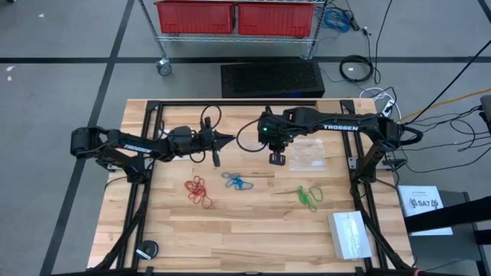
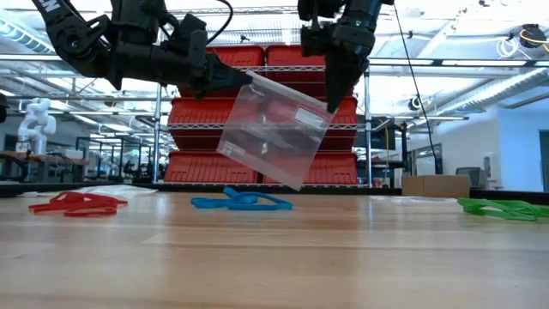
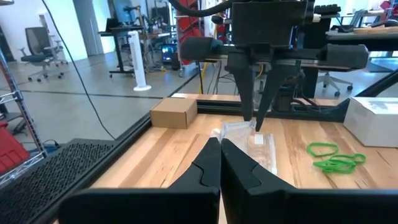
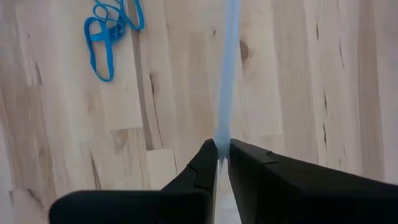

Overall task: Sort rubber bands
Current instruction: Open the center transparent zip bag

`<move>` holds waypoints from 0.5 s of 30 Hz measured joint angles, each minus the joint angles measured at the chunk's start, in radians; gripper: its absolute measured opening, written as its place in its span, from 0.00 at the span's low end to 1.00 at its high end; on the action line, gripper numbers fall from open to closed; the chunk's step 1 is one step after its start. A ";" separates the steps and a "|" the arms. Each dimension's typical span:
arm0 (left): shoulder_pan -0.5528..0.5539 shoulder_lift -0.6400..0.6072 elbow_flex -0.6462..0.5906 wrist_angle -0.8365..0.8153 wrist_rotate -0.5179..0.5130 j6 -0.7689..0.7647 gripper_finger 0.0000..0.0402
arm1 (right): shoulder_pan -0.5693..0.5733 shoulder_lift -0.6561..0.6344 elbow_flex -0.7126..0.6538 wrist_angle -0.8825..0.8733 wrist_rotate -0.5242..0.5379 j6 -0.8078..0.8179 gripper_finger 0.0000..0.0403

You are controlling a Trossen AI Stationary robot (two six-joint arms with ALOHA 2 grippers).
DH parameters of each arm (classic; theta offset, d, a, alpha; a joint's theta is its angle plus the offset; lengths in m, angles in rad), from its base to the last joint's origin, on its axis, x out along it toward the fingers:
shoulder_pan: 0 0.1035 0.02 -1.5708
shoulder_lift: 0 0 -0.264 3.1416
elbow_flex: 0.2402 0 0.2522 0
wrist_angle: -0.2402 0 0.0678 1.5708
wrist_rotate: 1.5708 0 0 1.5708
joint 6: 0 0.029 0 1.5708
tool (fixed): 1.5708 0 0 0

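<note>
A clear plastic bag [image 2: 274, 133] hangs in the air between my two grippers, tilted, with its lower corner just above the table. My left gripper [image 2: 246, 81] is shut at its upper left corner and points level. My right gripper [image 2: 330, 105] is shut at its upper right corner and points steeply down. The rubber bands lie flat on the wooden table in three clusters: red [image 1: 198, 192] on the left, blue [image 1: 236, 182] in the middle below the bag, green [image 1: 308, 197] on the right. My left gripper pinches the bag's upper left corner [image 2: 254, 79] between its shut fingertips, coming in level from the table's left. The bag is clear of the table and slopes down toward the right gripper. My right gripper pinches the bag's top edge at the upper right corner [image 4: 222, 140] between its two fingers, from above and pointing steeply down. The sheet hangs below the fingers, edge-on in the wrist view and clear of the table.
Another clear bag [image 1: 308, 153] lies flat on the table right of the right gripper. A white box sits near the front right corner. A cardboard box [image 3: 174, 112] stands beyond the table edge. A cart with red bins [image 1: 234, 17] is behind the table.
</note>
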 joint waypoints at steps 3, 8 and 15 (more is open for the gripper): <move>0.000 0.000 0.000 0.000 0.000 0.000 0.00 | 0.000 -0.002 0.000 0.000 0.006 0.007 0.07; 0.002 -0.003 0.001 -0.020 -0.012 0.000 0.00 | 0.003 -0.004 -0.003 -0.018 0.019 0.050 0.17; 0.005 -0.002 0.001 -0.035 -0.010 0.003 0.00 | 0.011 -0.023 0.047 0.005 0.081 0.088 0.34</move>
